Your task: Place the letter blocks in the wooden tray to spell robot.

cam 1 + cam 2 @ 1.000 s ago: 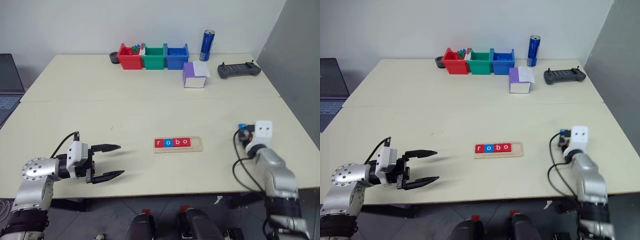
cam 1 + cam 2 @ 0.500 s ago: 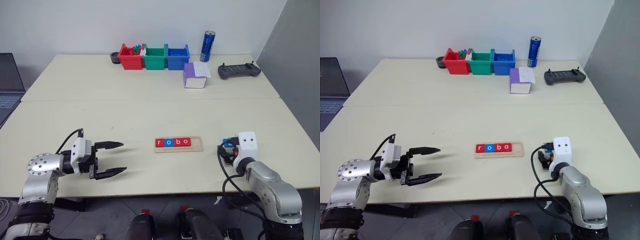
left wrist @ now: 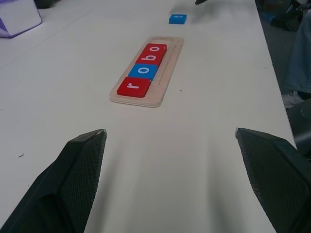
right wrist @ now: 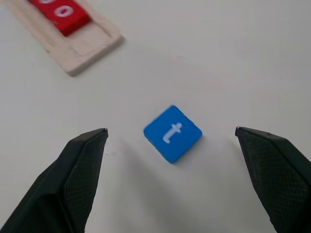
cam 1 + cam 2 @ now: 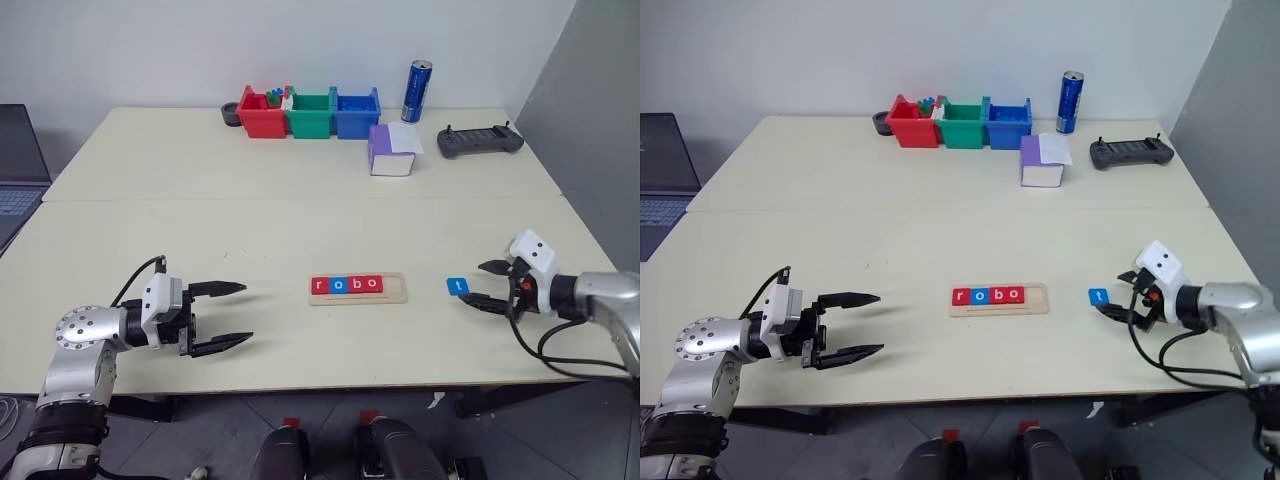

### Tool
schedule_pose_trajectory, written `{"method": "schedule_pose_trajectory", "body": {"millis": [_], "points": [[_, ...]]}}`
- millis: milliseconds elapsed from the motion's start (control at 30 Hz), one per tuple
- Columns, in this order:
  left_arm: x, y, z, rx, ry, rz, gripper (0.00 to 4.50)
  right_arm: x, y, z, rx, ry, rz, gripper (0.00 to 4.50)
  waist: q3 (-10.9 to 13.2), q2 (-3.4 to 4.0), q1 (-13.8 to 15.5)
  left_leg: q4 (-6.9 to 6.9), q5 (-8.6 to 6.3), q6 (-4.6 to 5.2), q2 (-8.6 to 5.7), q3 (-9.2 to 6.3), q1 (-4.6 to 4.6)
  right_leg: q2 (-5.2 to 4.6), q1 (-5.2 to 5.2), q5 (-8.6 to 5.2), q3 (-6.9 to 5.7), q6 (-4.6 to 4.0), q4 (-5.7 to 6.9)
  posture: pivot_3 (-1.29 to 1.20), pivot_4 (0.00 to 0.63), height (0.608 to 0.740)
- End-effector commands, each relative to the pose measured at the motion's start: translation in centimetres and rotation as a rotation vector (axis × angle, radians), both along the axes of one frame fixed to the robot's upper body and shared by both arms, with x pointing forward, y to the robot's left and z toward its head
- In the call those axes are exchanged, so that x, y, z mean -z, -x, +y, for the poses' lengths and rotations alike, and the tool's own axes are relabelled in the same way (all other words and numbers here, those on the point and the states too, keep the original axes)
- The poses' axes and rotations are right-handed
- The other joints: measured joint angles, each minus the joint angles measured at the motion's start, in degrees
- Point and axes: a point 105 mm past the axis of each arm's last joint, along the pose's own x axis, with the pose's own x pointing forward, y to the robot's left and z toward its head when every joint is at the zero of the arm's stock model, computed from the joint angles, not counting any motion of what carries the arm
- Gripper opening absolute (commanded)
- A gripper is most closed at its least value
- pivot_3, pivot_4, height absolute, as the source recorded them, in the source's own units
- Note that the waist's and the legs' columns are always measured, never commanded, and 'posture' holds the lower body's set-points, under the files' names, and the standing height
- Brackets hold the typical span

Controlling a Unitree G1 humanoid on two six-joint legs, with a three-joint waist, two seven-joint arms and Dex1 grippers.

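Right gripper sits with jaws spread wide, holding nothing, just to the right of the blue t block, which lies flat on the table between the fingers' line of approach in the right wrist view. We see the t block turned at an angle to the fingers, not square. Left gripper is also wide open and empty, hovering well left of the wooden tray. The tray holds four letter blocks, r-o-b-o, touching in a row; the last slot at its right end is bare. The t block is near the tray but apart from it.

Risks, as we judge: closing on the skewed tile may catch corners and make it twist or pop out; the tile looks thin, probably, so fingers could scrape the table; setting it in rotated leaves it propped on the rim or nudges the second o.
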Motion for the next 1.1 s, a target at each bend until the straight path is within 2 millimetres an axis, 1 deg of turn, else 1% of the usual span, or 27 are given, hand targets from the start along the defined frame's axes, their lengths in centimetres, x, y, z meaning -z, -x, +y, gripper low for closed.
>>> {"method": "schedule_pose_trajectory", "body": {"millis": [33,133,233,333,600,700,767,800,833,867,933,1000,1033,1100], "points": [[-1.1,-0.3,0.1,-0.001,-0.008,-0.043,4.5,0.6,-0.7,0.1,-0.169,0.061,0.023,4.47,0.0,-0.01,0.0,0.02,0.0,0.0,0.0,0.0,0.01,0.0,0.01,0.0,0.01,0.0,0.0,0.0,0.15,0.74],[-1.3,-0.2,0.0,0.002,-0.007,-0.048,4.5,1.9,-1.9,-0.1,-0.247,0.123,0.044,4.47,0.0,-0.01,0.0,0.08,0.0,-0.01,-0.01,0.04,0.0,-0.02,0.02,0.0,0.04,0.0,0.02,0.0,0.15,0.74],[-1.4,0.1,0.2,-0.003,-0.009,-0.052,4.5,2.5,-2.5,0.0,-0.303,0.151,0.062,4.47,0.0,0.01,0.0,0.09,0.01,-0.02,-0.03,0.06,-0.03,-0.04,0.0,0.0,0.06,-0.01,0.06,0.0,0.15,0.74],[-1.3,0.6,0.4,-0.017,-0.011,-0.051,4.5,3.3,-2.8,-0.2,-0.34,0.203,0.071,4.47,0.0,0.01,0.0,0.12,0.01,-0.03,-0.02,0.08,-0.01,-0.05,0.0,0.0,0.09,-0.01,0.12,0.0,0.15,0.74],[-1.1,1.0,0.7,-0.039,-0.01,-0.046,4.5,3.7,-2.9,-0.3,-0.382,0.227,0.082,4.47,0.0,0.02,0.1,0.27,0.02,-0.04,0.0,0.06,0.09,-0.07,0.1,0.01,0.07,-0.02,0.24,0.0,0.15,0.74],[-1.1,1.0,0.7,-0.042,-0.009,-0.046,4.5,4.1,-3.0,-0.6,-0.386,0.257,0.076,3.88,0.0,-0.01,0.2,0.27,0.02,-0.04,0.0,0.07,0.1,-0.08,0.12,0.01,0.08,-0.02,0.25,0.0,0.15,0.74],[-1.1,1.0,0.7,-0.043,-0.012,-0.046,4.5,4.1,-3.2,-1.1,-0.373,0.284,0.066,3.26,0.0,-0.02,0.1,0.29,0.02,-0.04,0.0,0.07,0.12,-0.08,0.15,0.01,0.08,-0.02,0.25,0.0,0.15,0.74],[-1.1,1.0,0.8,-0.044,-0.013,-0.047,4.5,3.9,-3.3,-1.2,-0.371,0.291,0.062,2.86,0.0,-0.02,0.1,0.31,0.02,-0.04,0.0,0.07,0.14,-0.09,0.17,0.01,0.08,-0.02,0.25,0.0,0.15,0.74],[-1.1,1.0,0.8,-0.045,-0.013,-0.046,4.5,3.5,-3.3,-1.1,-0.384,0.284,0.059,2.55,0.0,-0.02,0.1,0.33,0.02,-0.03,-0.01,0.08,0.17,-0.1,0.19,0.03,0.09,0.0,0.25,0.0,0.15,0.74],[-1.1,1.0,0.8,-0.045,-0.013,-0.047,4.5,3.1,-3.2,-0.8,-0.4,0.27,0.056,2.2,0.0,-0.02,0.1,0.35,0.02,-0.03,-0.01,0.08,0.17,-0.11,0.2,0.05,0.09,0.04,0.25,0.0,0.15,0.74],[-1.1,1.0,0.8,-0.047,-0.014,-0.047,4.5,1.9,-2.9,0.8,-0.443,0.225,0.051,1.51,0.0,-0.01,0.2,0.36,0.02,-0.03,-0.01,0.08,0.17,-0.12,0.19,0.06,0.09,0.06,0.26,0.0,0.15,0.74],[-1.1,1.1,0.8,-0.047,-0.014,-0.047,4.5,0.6,-2.6,3.0,-0.463,0.199,0.044,1.46,0.0,0.02,0.1,0.33,0.02,-0.03,0.0,0.08,0.15,-0.11,0.15,0.06,0.09,0.04,0.28,0.0,0.15,0.74],[-1.1,1.1,0.8,-0.046,-0.014,-0.047,4.5,-0.1,-2.6,5.3,-0.461,0.149,0.025,1.46,0.0,0.04,0.0,0.3,0.02,-0.04,0.02,0.08,0.1,-0.11,0.08,0.04,0.08,0.01,0.3,0.0,0.15,0.74],[-1.0,1.2,0.7,-0.047,-0.011,-0.047,4.5,-0.9,-2.1,8.7,-0.452,0.08,0.013,1.46,0.1,0.05,-0.3,0.24,0.02,-0.04,0.05,0.08,0.09,-0.09,0.02,0.01,0.08,-0.03,0.34,0.0,0.15,0.74]]}}
